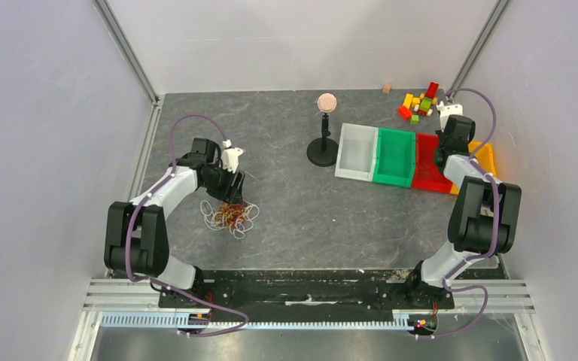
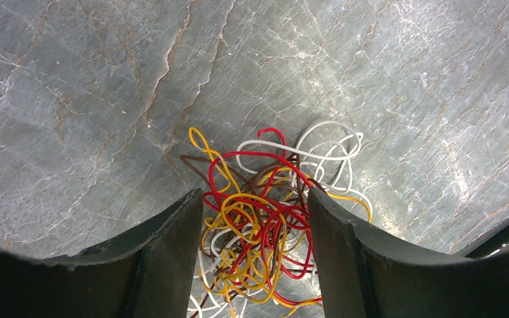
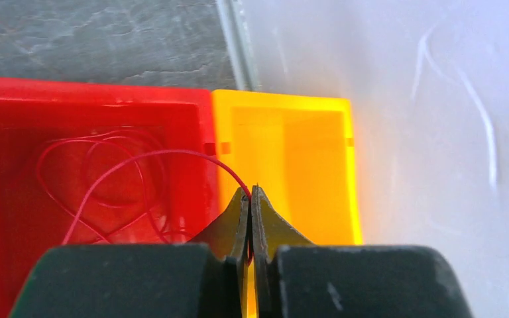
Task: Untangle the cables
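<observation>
The cables (image 1: 230, 216) (image 2: 265, 218) lie as one loose tangle on the grey marbled worktop (image 1: 301, 218), in the left half and nearer the arm bases than the far wall. The left wrist view shows red, yellow, white and brown strands, looped through one another, with white loops spreading out on the far side.

Left tool (image 1: 233, 199) (image 2: 253, 195): positioned directly over the tangle and pointing down. Its two dark fingers (image 2: 172, 252) stand wide apart, one on each side of the bundle, with most of the strands between them. Whether the inner faces touch any strand cannot be told.

Right tool (image 3: 249, 191): at the far right of the worktop, above the line where the red bin (image 3: 93, 89) (image 1: 427, 162) meets the yellow bin (image 3: 278, 99) (image 1: 486, 156). Its fingers are pressed together and pinch a single red wire (image 3: 166, 152) at the tips. From the tips, this wire arcs over the shared wall and drops into the red bin, where it lies in loose loops on the floor.

Four bins stand side by side, touching: white (image 1: 355, 150), green (image 1: 395, 158), red, yellow, from left to right. Just left of the white bin is a black stand (image 1: 323, 143) on a round base, carrying a pinkish ball (image 1: 327, 101). A heap of coloured blocks (image 1: 420, 104) sits in the far right corner, with one pale block (image 1: 386, 88) beside it.
</observation>
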Tool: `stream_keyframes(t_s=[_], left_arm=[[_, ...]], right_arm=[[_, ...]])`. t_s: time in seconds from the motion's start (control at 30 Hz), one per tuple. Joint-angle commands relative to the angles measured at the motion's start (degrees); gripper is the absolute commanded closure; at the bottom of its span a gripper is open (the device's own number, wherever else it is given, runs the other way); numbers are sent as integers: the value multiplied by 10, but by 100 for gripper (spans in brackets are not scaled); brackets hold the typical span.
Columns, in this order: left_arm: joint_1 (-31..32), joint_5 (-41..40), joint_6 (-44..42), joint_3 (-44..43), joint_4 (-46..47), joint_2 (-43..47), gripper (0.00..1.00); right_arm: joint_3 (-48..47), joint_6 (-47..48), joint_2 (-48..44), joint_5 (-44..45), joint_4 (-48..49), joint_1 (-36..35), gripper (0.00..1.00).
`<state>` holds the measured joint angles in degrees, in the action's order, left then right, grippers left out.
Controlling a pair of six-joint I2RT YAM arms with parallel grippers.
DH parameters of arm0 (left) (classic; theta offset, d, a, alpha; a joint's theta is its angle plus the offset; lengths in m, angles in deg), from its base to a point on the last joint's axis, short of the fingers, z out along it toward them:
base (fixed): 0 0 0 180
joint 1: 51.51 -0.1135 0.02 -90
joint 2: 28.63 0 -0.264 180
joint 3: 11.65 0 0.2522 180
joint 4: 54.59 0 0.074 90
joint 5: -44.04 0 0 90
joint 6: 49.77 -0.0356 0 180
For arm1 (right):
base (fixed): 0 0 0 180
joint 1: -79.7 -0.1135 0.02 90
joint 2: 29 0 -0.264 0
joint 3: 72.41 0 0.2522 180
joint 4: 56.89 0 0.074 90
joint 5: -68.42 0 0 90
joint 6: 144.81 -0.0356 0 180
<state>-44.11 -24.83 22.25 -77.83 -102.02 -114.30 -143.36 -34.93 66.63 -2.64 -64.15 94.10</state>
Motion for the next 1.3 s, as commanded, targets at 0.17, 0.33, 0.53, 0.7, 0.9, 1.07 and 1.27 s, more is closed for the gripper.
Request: stream_keyframes(t_s=[0.17, 0.33, 0.53, 0.7, 0.9, 1.07, 1.27], left_arm=[[-3, 6, 21, 1, 21, -10, 34], [-3, 3, 22, 3, 19, -2, 34], [-3, 1, 21, 3, 19, 0, 34], [-3, 6, 22, -3, 15, -2, 34], [-3, 21, -24, -13, -30, 21, 29], [-31, 79, -96, -49, -109, 45, 20], [-43, 77, -217, -78, -198, 31, 18]], right_arm=[[-14, 59, -7, 34, 45, -20, 100], [-22, 47, 28, 32, 29, -52, 100], [-20, 51, 67, 30, 45, -58, 100], [-21, 44, 39, -25, 5, -49, 81], [-81, 17, -19, -115, -111, -21, 46], [-145, 26, -45, -200, -239, -9, 18], [-228, 39, -74, -385, -424, -7, 2]])
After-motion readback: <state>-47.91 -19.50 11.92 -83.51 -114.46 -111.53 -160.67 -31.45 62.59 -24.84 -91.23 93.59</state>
